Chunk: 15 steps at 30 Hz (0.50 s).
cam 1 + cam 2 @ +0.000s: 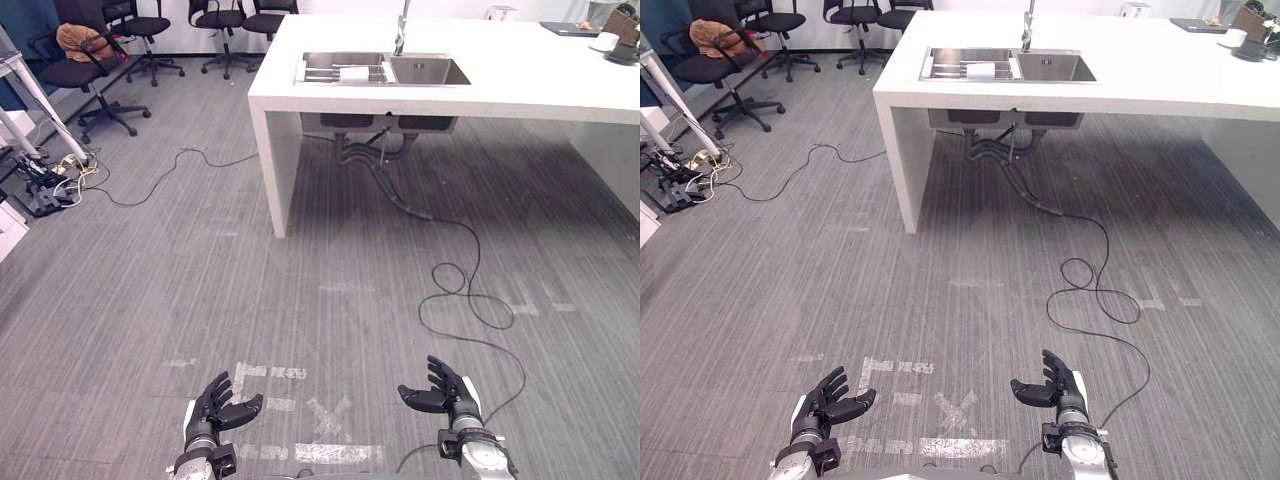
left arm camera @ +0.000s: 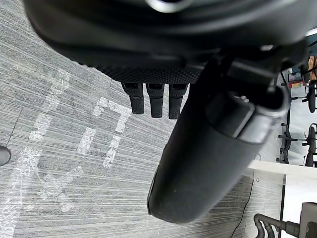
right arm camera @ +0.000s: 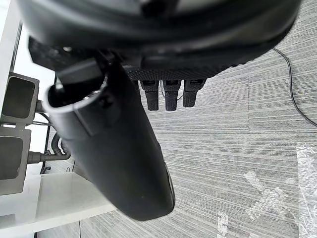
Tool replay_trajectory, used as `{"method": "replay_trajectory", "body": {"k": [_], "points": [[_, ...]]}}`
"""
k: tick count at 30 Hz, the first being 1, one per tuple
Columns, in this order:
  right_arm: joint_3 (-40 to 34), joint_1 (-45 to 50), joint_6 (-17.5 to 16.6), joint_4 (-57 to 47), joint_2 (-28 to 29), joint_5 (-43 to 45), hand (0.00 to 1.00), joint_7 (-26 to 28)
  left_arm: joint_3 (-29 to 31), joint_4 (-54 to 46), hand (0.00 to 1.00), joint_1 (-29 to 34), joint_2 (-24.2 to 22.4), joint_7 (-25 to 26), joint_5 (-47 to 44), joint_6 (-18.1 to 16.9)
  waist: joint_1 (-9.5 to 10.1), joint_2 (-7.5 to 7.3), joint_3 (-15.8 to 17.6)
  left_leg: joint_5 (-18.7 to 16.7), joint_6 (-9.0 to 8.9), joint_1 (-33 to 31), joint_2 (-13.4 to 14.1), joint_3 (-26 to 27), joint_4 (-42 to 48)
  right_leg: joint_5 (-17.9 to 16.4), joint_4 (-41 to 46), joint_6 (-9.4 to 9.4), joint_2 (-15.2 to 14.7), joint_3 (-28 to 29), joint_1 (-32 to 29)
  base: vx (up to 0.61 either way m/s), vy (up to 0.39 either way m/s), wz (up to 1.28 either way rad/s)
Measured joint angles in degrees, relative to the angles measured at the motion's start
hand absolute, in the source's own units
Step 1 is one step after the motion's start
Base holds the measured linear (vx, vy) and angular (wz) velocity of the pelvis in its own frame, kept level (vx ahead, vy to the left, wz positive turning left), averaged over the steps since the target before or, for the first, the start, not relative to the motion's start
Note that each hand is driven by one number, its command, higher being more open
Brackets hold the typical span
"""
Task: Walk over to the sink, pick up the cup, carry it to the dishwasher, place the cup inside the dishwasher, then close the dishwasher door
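The dark left hand (image 1: 216, 408) and dark right hand (image 1: 450, 396) hang low over the grey striped carpet floor (image 1: 200, 280), well apart from each other. Each has its fingers loosely spread and holds nothing, with white tape marks (image 1: 335, 415) on the floor between them. Well ahead stands the white slab table (image 1: 520, 85) with its twin-basin steel sink (image 1: 432, 70), where the small white cup (image 1: 355, 73) rests on a metal rack in the left basin, near the upright faucet (image 1: 402, 30).
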Motion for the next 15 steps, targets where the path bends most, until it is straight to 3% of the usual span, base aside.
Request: {"method": "replay_trajectory", "body": {"k": [11, 13, 15], "points": [[0.01, -0.06, 0.18, 0.8, -0.62, 0.03, 0.9, 0.03, 0.0, -0.34, 0.9, 0.09, -0.03, 0.02, -0.1, 0.0, 0.11, 0.37, 0.2, -4.06, -0.12, -3.36, 0.82, 1.95, 5.89, -1.85, 2.96, 0.27, 0.41, 1.7, -2.72, -0.01, 0.0, -0.09], [-0.01, -0.05, 0.66, 0.97, -1.07, 0.04, 0.9, -0.04, 0.01, -0.45, 0.9, 0.14, -0.04, 0.04, -0.13, 0.01, 0.14, 0.48, 0.35, -6.07, -0.05, -4.75, 1.03, 2.29, 8.92, -4.64, 7.37, 0.45, 0.35, 1.78, -4.99, 0.03, 0.006, -0.07], [-0.02, -0.05, 0.86, 1.03, -1.29, 0.04, 0.9, -0.22, -0.05, -0.87, 0.9, 0.2, -0.04, 0.08, -0.46, 0.03, 0.13, 0.18, 1.4, -9.54, 0.31, -5.71, 0.88, 2.57, 13.51, -9.74, 15.61, 1.66, -0.31, 1.63, -7.53, 0.07, 0.003, -0.04]]}}
